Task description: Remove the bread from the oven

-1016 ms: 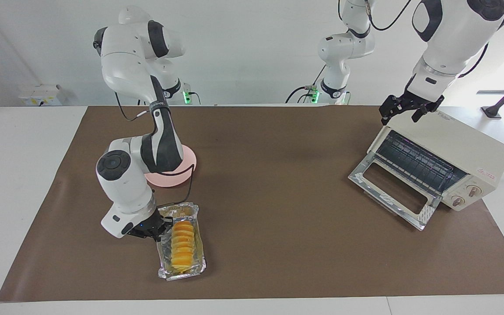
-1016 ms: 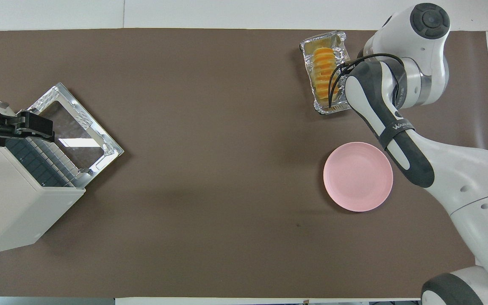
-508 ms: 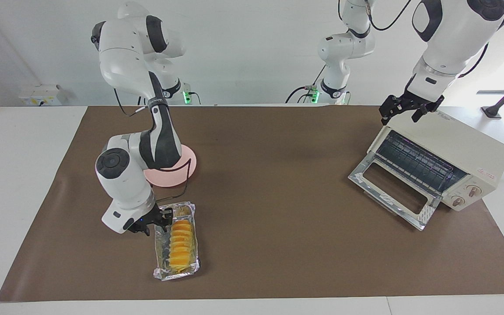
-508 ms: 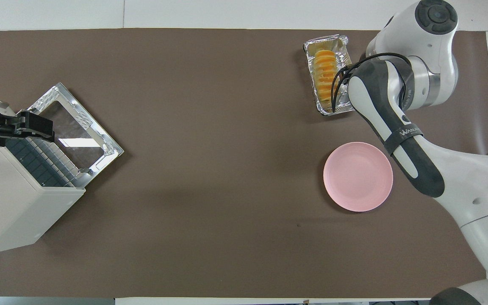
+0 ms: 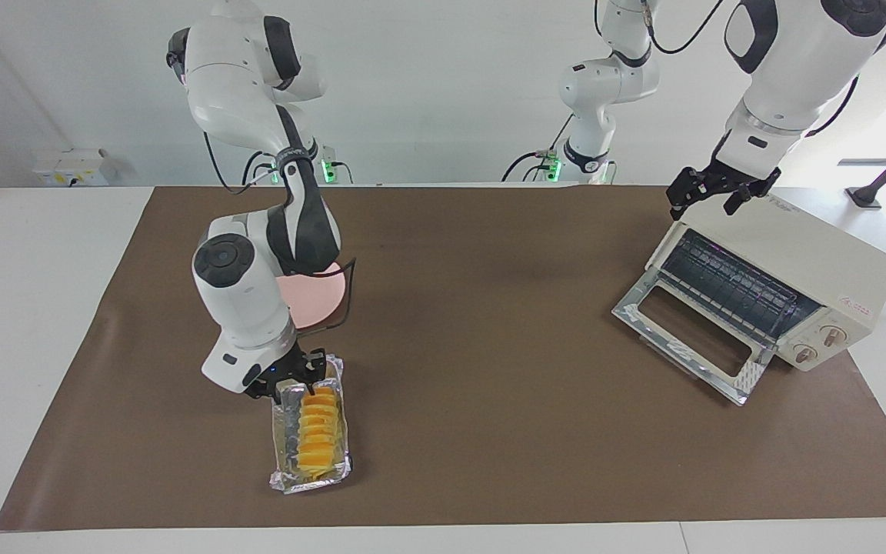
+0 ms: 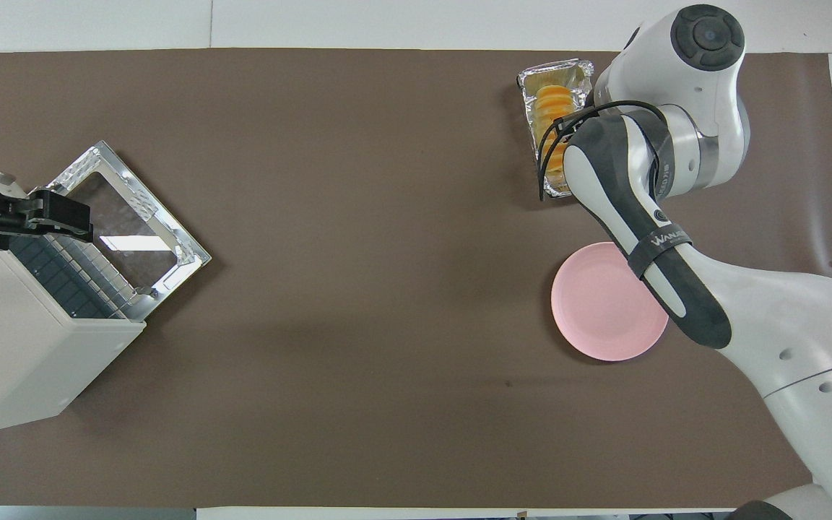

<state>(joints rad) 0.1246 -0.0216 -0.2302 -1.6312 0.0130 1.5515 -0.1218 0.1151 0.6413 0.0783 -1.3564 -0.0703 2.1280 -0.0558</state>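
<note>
The bread (image 5: pixel 317 431) is already lying out of the oven (image 5: pixel 777 281), in a foil tray (image 5: pixel 310 478) on the tabletop (image 5: pixel 489 431). The right hand (image 5: pixel 293 375) is hanging over the tray's end nearer the robots; I cannot tell its fingers. The left hand (image 5: pixel 720 194), fingers apart, is waiting over the oven, whose door is standing open. Little is remaining.

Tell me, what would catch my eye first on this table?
Probably the bright orange bread in its foil tray toward the right arm's end of the table, with the right gripper poised over the tray's end nearest the robots, beside a pink plate. At the left arm's end sits a cream oven with its glass door dropped open and its rack bare, the left gripper open above its top.
</note>
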